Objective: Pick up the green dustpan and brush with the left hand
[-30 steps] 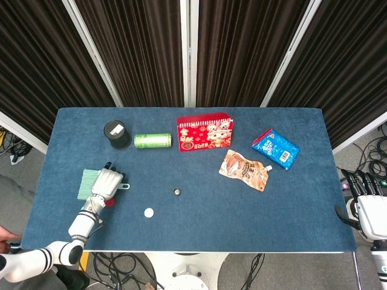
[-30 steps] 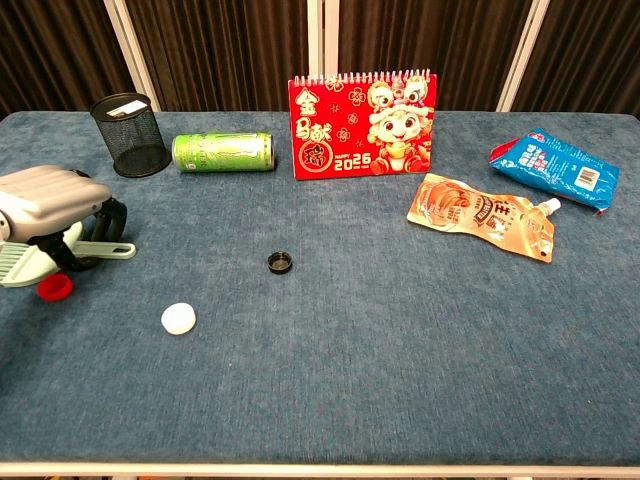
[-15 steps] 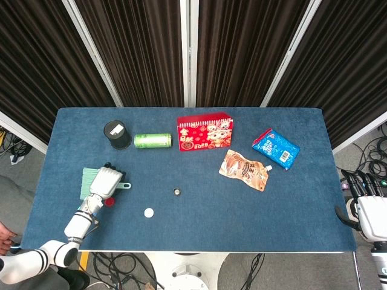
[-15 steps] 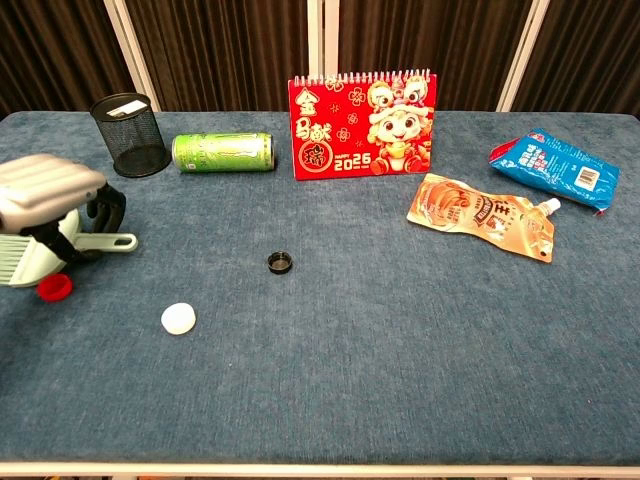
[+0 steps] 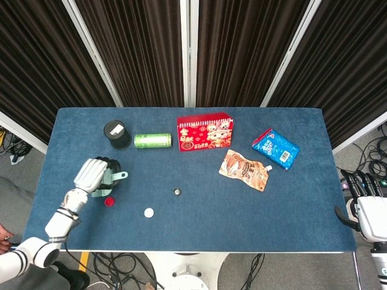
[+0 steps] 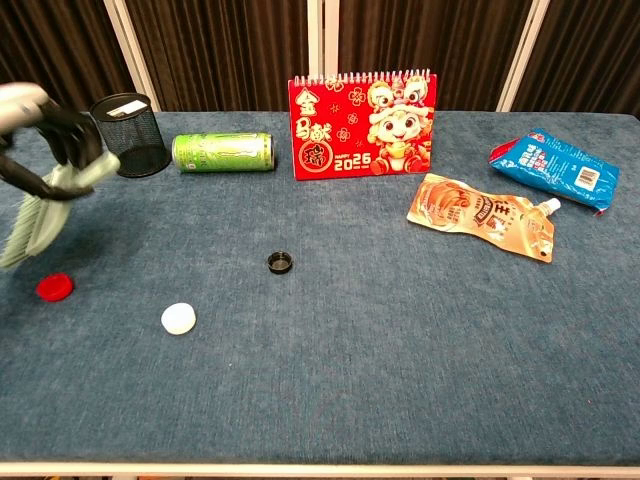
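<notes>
Green dustpan and brush (image 5: 110, 177) sits in the left hand (image 5: 91, 176), whose black fingers wrap around it at about 8 o'clock on the blue fabric-covered bench (image 5: 193, 223) in the head view; its handle end and part of its head show past the hand. At 10 o'clock stands a round black mesh cup (image 5: 117, 135) with a small white item inside. Beside it lies a green can (image 5: 152, 141) on its side, then a red desk calendar (image 5: 205, 132). A blue pouch (image 5: 276, 147) and an orange spouted pouch (image 5: 243, 170) lie flat at 2 o'clock. A red cap (image 5: 109, 202), a white cap (image 5: 149, 212) and a black cap (image 5: 177, 191) dot the middle. The right hand (image 5: 366, 205) hangs off the bench at 4 o'clock, fingers spread, holding nothing.

From the chest view, the left hand (image 6: 40, 118) holds the dustpan and brush (image 6: 45, 205) clear of the cloth at 9 o'clock, bristles slanting down. The mesh cup (image 6: 130, 134) shows its woven wall, and the can (image 6: 222, 152) its smooth printed metal.
</notes>
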`<state>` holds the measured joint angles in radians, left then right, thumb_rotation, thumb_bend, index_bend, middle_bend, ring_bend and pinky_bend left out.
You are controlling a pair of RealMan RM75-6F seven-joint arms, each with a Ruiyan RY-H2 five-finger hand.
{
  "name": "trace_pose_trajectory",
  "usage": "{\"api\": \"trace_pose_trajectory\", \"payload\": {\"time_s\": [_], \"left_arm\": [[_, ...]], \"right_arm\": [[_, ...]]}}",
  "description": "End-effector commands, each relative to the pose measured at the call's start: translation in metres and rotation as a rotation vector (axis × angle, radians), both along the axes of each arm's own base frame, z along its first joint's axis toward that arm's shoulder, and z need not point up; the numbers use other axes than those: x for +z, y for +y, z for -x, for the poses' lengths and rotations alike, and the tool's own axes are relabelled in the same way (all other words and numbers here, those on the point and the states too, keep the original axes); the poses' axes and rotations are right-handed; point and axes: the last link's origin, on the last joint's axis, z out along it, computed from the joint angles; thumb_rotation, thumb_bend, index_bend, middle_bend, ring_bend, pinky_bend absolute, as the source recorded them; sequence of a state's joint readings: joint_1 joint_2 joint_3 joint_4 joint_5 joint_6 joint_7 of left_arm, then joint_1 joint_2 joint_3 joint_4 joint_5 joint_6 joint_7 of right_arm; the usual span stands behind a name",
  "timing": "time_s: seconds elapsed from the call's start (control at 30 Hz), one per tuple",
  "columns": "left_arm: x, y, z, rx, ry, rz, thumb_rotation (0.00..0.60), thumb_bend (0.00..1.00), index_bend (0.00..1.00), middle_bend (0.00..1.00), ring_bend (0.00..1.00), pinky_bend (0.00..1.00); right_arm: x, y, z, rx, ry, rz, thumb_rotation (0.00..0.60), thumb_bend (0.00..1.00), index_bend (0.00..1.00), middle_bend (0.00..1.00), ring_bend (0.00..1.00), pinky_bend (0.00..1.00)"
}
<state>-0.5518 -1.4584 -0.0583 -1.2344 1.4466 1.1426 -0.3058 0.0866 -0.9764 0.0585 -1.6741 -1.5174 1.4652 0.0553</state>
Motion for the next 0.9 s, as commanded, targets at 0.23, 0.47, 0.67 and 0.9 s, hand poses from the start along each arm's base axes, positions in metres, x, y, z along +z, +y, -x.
{"api": "trace_pose_trajectory", "payload": {"time_s": [0.23,0.47,0.67,0.9], "left_arm": [[0.025,-0.031,0.011,0.065,-0.198,0.066,0.6,0.45,0.59,0.64,0.46,0.37],[0.006,-0.048,0.016,0.114,-0.283,0.122,0.6,0.45,0.59,0.64,0.46,0.38],[-0.011,-0.053,0.026,0.132,-0.285,0.146,0.6,0.45,0.59,0.64,0.46,0.38],[-0.024,-0.052,0.02,0.108,-0.381,0.19,0.6,0.45,0.6,0.65,0.46,0.37]], "right_arm": [[-0.003,-0.003,-0.002,0.001,0.001,-0.009,0.6,0.23,0.0,0.13,0.0,0.0],[-0.006,-0.005,-0.004,0.006,0.0,-0.023,0.6,0.22,0.0,0.13,0.0,0.0],[-0.005,-0.003,-0.004,0.003,0.003,-0.022,0.6,0.23,0.0,0.13,0.0,0.0],[-0.004,-0.001,-0.005,0.005,0.005,-0.018,0.6,0.23,0.0,0.13,0.0,0.0]]}}
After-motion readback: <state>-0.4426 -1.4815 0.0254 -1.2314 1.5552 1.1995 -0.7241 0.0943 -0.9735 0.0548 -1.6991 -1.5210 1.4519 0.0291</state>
